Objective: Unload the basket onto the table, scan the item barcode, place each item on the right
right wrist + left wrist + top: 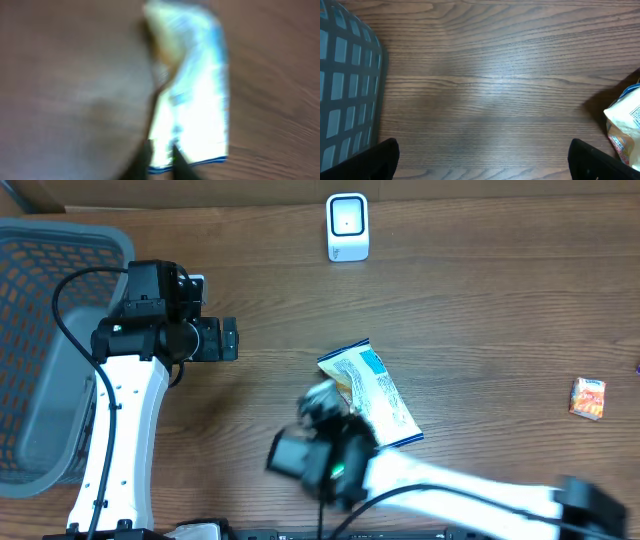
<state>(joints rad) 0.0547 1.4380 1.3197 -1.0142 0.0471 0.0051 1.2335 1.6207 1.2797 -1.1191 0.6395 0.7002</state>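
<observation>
Snack bag [385, 395] — near edge at closed right claw [161, 158] tips.

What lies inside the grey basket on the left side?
Only the grey basket's own mesh floor and walls show, with no item visible. The left arm covers part of its right edge.

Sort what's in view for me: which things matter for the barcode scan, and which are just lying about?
For the job:
- snack bag
- white scanner
- right gripper, shut by the bag's edge

Lying about:
- grey mesh basket
- small orange packet, off on its own
</observation>
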